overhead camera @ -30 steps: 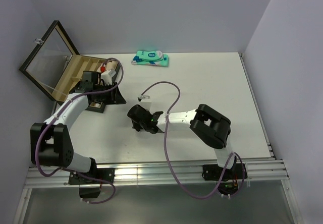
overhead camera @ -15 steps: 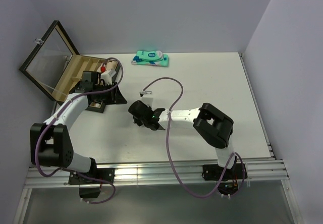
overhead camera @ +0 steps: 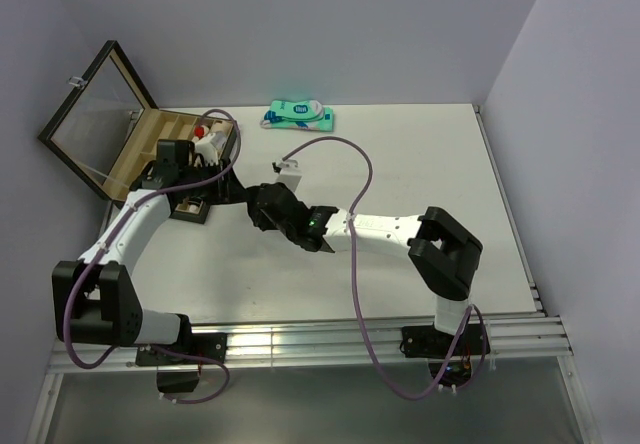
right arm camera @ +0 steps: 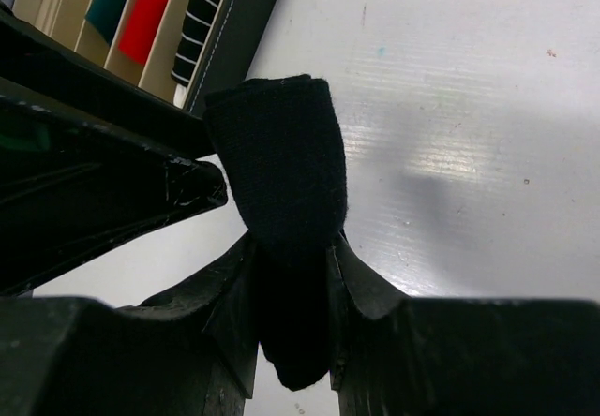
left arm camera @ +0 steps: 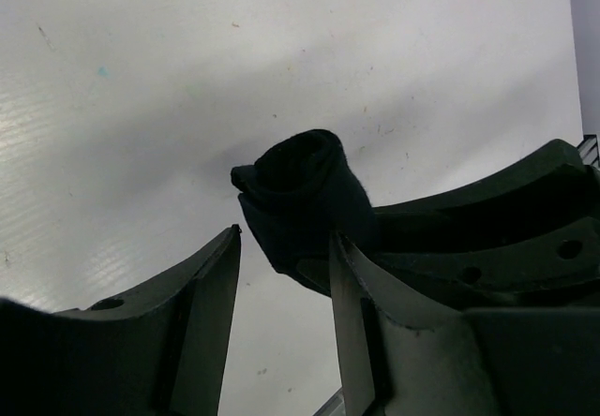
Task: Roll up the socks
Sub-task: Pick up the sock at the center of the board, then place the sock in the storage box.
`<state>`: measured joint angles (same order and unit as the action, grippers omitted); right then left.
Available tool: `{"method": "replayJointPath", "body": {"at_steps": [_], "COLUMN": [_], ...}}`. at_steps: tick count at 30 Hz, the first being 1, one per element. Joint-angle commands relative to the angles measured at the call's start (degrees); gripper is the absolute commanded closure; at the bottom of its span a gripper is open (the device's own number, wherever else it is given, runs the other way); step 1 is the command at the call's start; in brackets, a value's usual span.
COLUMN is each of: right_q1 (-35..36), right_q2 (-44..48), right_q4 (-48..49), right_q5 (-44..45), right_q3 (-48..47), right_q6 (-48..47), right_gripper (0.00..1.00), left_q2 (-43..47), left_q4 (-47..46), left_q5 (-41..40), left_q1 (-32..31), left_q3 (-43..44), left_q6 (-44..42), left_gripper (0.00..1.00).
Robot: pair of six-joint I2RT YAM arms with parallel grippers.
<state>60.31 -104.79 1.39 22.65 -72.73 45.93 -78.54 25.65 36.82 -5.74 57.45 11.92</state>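
Observation:
A dark rolled sock bundle is clamped between my right gripper's fingers and held above the white table. It looks black; I cannot tell the green sock apart in it. In the left wrist view the roll hangs just beyond my left gripper, which is open and empty, with its right finger close to the roll. In the top view the right gripper sits just right of the left gripper, beside the box's front corner.
An open wooden box with a glass lid stands at the back left. Its compartments hold teal, red and striped rolled socks. A teal-and-white packaged pair lies at the table's far edge.
My right arm has carried the dark roll up and to the left, toward the box and the left gripper. The left gripper has shifted slightly to meet it.

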Motion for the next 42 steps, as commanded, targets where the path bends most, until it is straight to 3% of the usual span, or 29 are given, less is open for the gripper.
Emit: {"method": "replayJointPath", "body": {"at_steps": [1,2,3,6,20,37,42], "right_q1": [-0.28,-0.28,-0.28,-0.2,1.29,3.85,3.85], "right_q2": [1.17,1.26,1.34,1.43,-0.85,-2.08,-1.82], "right_q4": [2.92,3.01,3.09,3.36,1.86,4.06,4.32], "right_q5": [1.16,1.25,1.25,1.16,1.87,1.87,1.26], "right_q3": [-2.15,-2.24,-2.33,-2.94,-7.86,-9.45,-9.01], "right_q6": [-1.11,-1.2,-1.63,-2.34,-6.29,-9.63,-10.07], "right_gripper": [1.0,1.0,1.0,1.0,1.0,1.0,1.0], "left_q2": [2.69,3.48,3.75,3.66,0.06,-2.23,-3.28], "left_q4": [-2.53,-2.71,-3.06,-3.33,-3.15,-3.94,-4.12], "left_q5": [2.9,2.56,2.56,2.91,3.53,3.79,3.79], "left_q1": [0.11,0.11,0.03,0.02,0.11,0.11,0.11], "left_q3": [1.35,1.26,1.0,0.82,1.7,2.49,2.75], "left_q6": [1.26,1.35,1.52,1.79,2.32,3.89,4.16], "left_gripper": [0.52,0.51,0.43,0.38,0.34,0.45,0.55]}}
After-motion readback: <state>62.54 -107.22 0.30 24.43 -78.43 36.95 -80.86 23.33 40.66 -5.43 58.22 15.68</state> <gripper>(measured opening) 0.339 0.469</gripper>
